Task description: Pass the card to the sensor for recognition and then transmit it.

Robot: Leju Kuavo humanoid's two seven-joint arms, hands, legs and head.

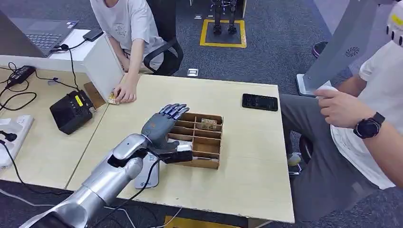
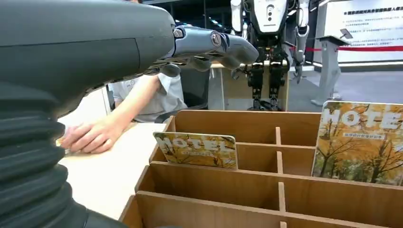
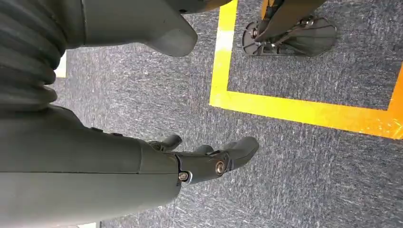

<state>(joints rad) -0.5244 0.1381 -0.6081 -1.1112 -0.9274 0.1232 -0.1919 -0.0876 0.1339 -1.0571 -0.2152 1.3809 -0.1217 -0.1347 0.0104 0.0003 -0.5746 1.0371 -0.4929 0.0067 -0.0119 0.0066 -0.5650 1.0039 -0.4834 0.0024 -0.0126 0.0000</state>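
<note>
The card [image 2: 197, 149] is small w/ rounded corners, printed with yellow autumn trees and the word HOTEL. It stands upright in a slot of the wooden box [image 1: 209, 154], near the far side. In the left wrist view a second card [image 2: 363, 142] of the same print stands in another slot, closer to the camera.

The left hand [image 1: 164, 126] hovers over the box's left part, fingers [image 2: 214, 45] stretched fwd and a little apart, holding nothing; it does not touch the card. The right hand [image 3: 204, 161] hangs above grey carpet w/ yellow tape; fingers loosely bent, nothing in them.

On the table [image 1: 247, 180]: a white flat sensor [image 1: 147, 178] lies by the box's near-left corner, partly under the left arm. A black phone [image 1: 259, 102] lies well apart at the far right. A person's hand [image 1: 124, 92] rests on the far left edge, beside a white board [image 1: 102, 66]. A black device [image 1: 71, 111] sits on the next table. Another person w/ a watch sits at the right.
</note>
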